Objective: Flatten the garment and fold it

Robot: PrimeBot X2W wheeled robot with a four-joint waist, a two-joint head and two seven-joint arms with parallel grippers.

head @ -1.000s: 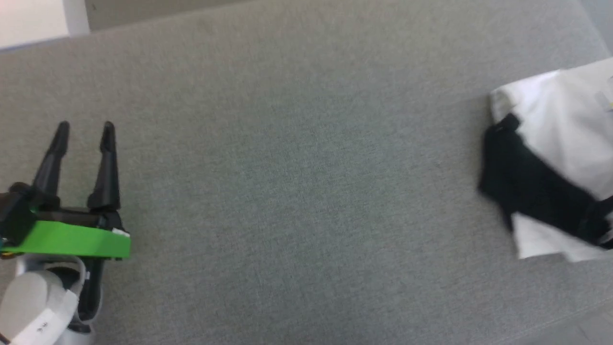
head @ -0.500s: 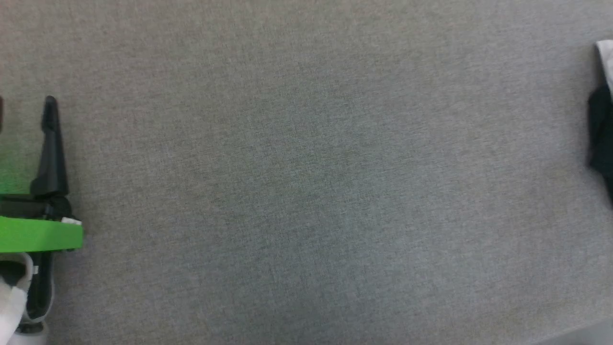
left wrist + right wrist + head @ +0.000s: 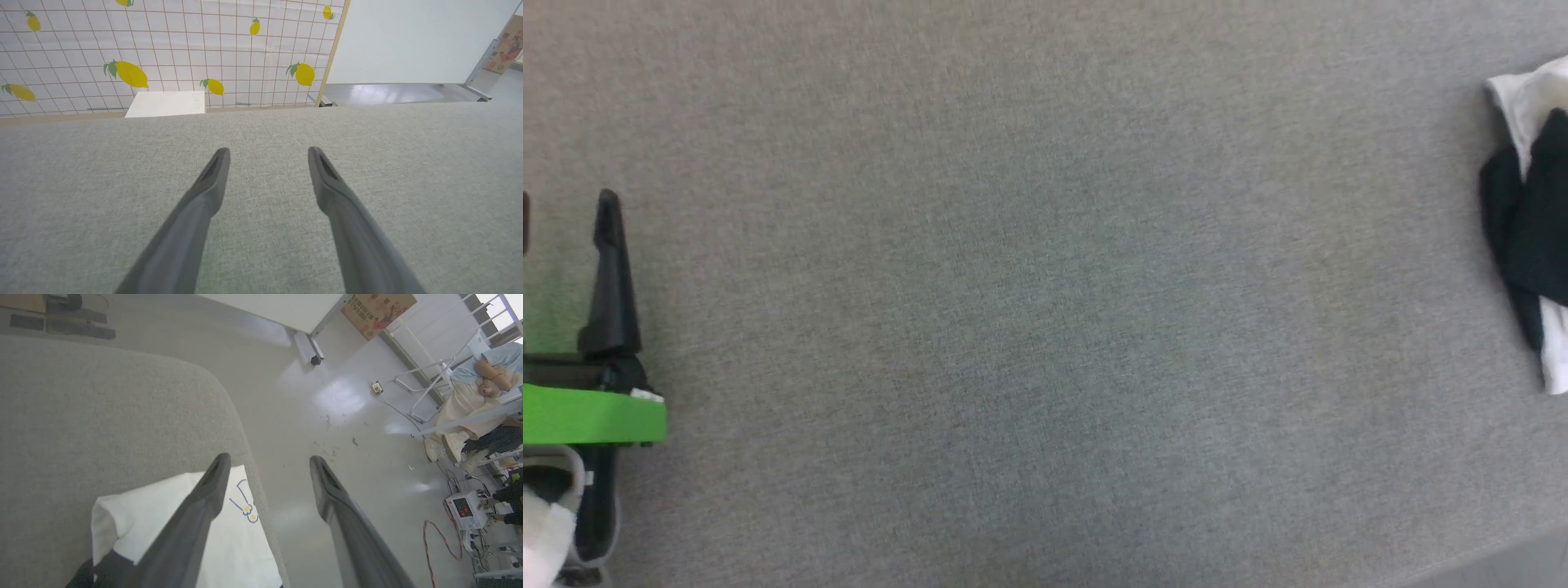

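The garment point(image 3: 1531, 220) lies bunched at the right edge of the head view, white with black folds over it. In the right wrist view the garment's white panel point(image 3: 135, 522), with a small drawing, lies at the rounded corner of the grey surface. My right gripper point(image 3: 269, 459) hangs open above it with nothing between its fingers; one finger crosses over the cloth, the other over the floor. My left gripper point(image 3: 565, 204) is at the far left, open and empty over bare grey fabric; the left wrist view shows my left gripper point(image 3: 268, 153) with fingers spread.
The grey fabric surface point(image 3: 1045, 310) stretches wide between gripper and garment. Its edge drops to a shiny floor point(image 3: 327, 400) on the right. A person point(image 3: 482, 388), a cardboard box point(image 3: 378, 308) and cables lie beyond. A lemon-patterned wall point(image 3: 163, 53) stands behind the surface.
The head camera has moved closer to the surface since a second ago, pushing the garment to the picture's right edge, then back slightly. The left gripper stays open.
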